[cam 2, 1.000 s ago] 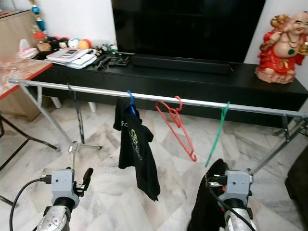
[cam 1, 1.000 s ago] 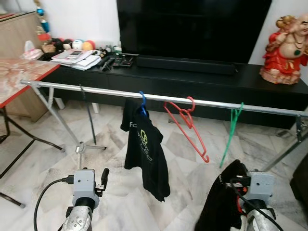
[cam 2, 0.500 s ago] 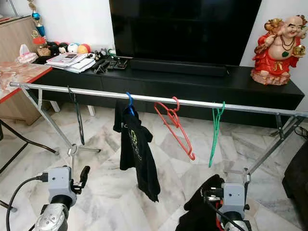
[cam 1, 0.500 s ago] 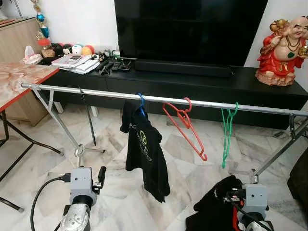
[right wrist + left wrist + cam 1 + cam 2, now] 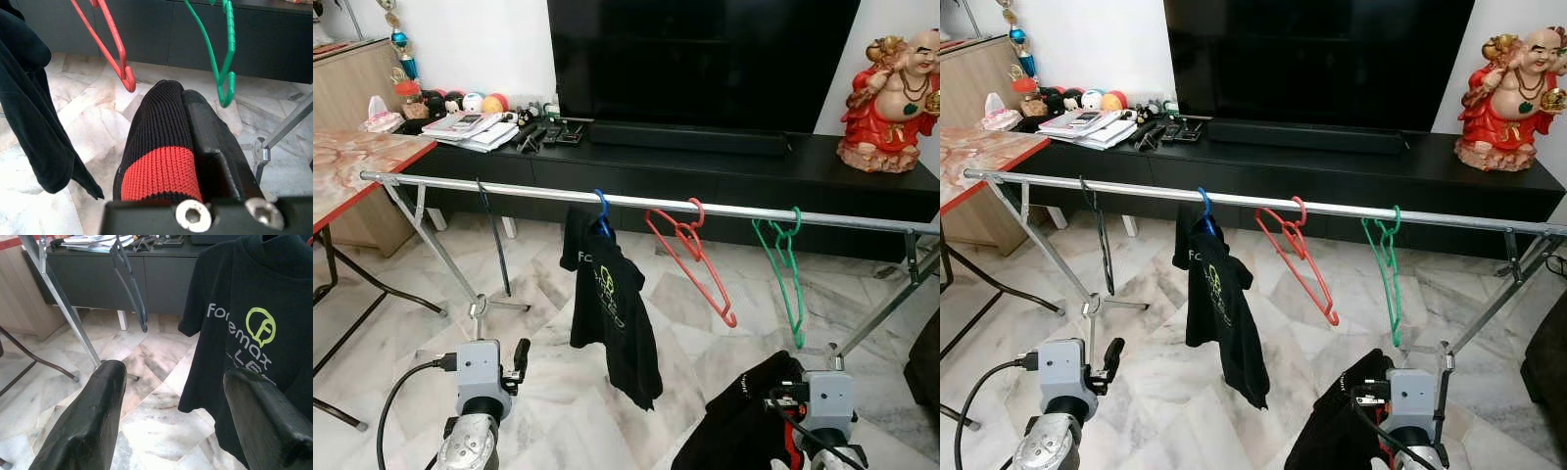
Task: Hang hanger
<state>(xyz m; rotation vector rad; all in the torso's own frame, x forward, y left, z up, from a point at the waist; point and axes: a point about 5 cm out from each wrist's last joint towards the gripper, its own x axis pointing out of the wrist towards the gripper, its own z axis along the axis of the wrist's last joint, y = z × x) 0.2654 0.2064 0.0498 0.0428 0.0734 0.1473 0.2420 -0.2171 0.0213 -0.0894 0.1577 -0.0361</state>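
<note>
Four hangers [image 5: 689, 253] on the steel rail [image 5: 509, 188] already: a dark bare one [image 5: 492, 235], a blue one [image 5: 601, 211] carrying a black T-shirt [image 5: 610, 304], a red one tilted, a green one [image 5: 783, 269] hanging straight down. Rail running crosswise, left to right, ahead of and above both grippers.

Right gripper [image 5: 781, 401] low and near the body, clamped on a black knitted garment with a red band [image 5: 164, 156], cloth pressed against one finger [image 5: 215, 147]. Whether a hanger sits inside that garment: cannot tell from these views. Green hanger almost directly ahead of and above this gripper, red one ahead and toward the left, a bare stretch of rail between them and another past the green one. Right arm clearly the nearer to that part of the rail.

Left gripper [image 5: 186, 426] also low, spread wide and holding nothing, facing the T-shirt and the dark hanger.

Probably next: raise the garment up and forward to the rail.
</note>
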